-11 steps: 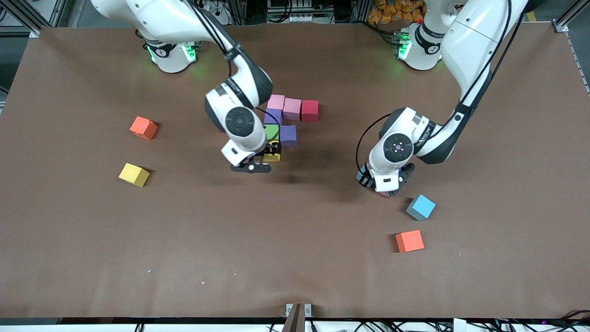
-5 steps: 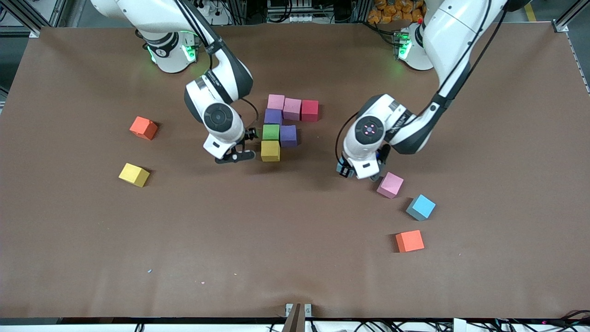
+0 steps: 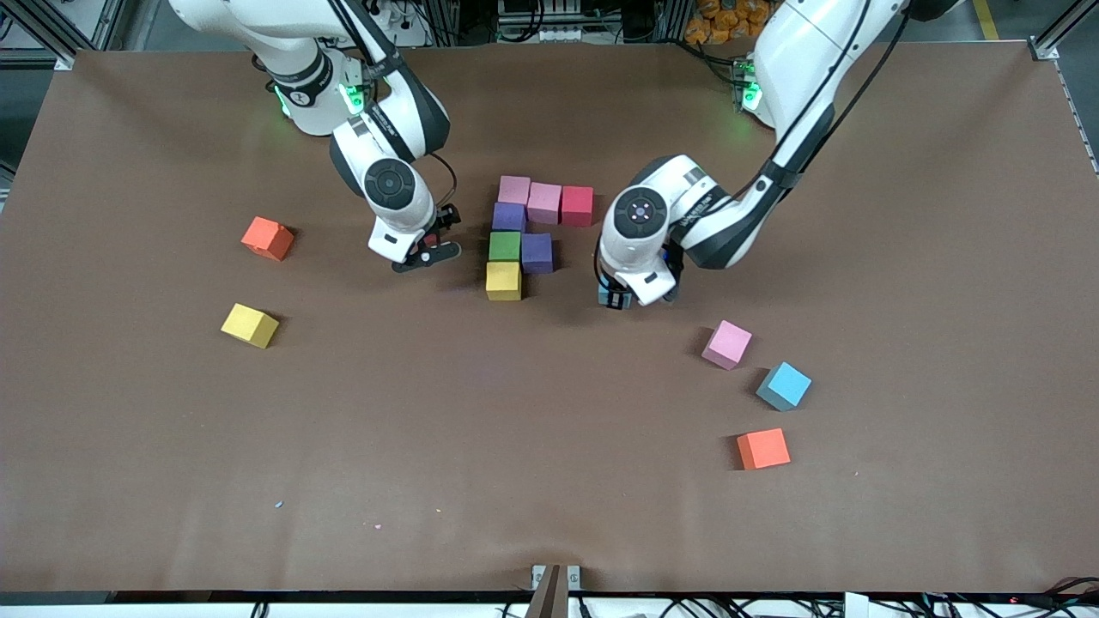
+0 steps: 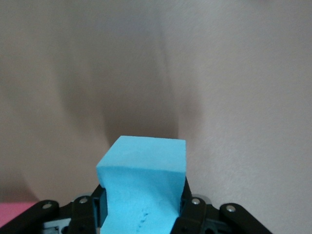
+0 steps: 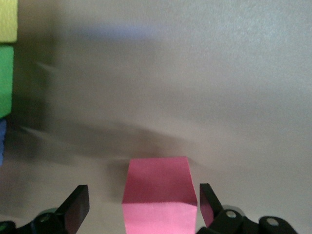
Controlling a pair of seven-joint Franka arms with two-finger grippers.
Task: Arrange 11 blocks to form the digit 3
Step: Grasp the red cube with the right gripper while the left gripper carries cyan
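Seven blocks touch at mid-table: two pink (image 3: 514, 189) (image 3: 544, 202), a crimson (image 3: 577, 205), two purple (image 3: 509, 216) (image 3: 537, 252), a green (image 3: 505, 246) and a yellow (image 3: 503, 281). My left gripper (image 3: 616, 297) is shut on a light blue block (image 4: 144, 185) over bare table beside that group, toward the left arm's end. My right gripper (image 3: 427, 249) stands open on the group's right-arm side. A crimson block (image 5: 158, 195) sits between its fingers (image 5: 78, 200) with gaps on both sides. That wrist view also catches the green block (image 5: 6, 78) and the yellow block (image 5: 8, 19).
Loose toward the left arm's end lie a pink cube (image 3: 727, 344), a light blue cube (image 3: 784, 385) and an orange cube (image 3: 763, 448). Toward the right arm's end lie an orange cube (image 3: 267, 238) and a yellow cube (image 3: 250, 325).
The left gripper carried the light blue block from beside the loose pink cube toward the group. The right gripper left the group's yellow block and moved off to where the crimson block lies.
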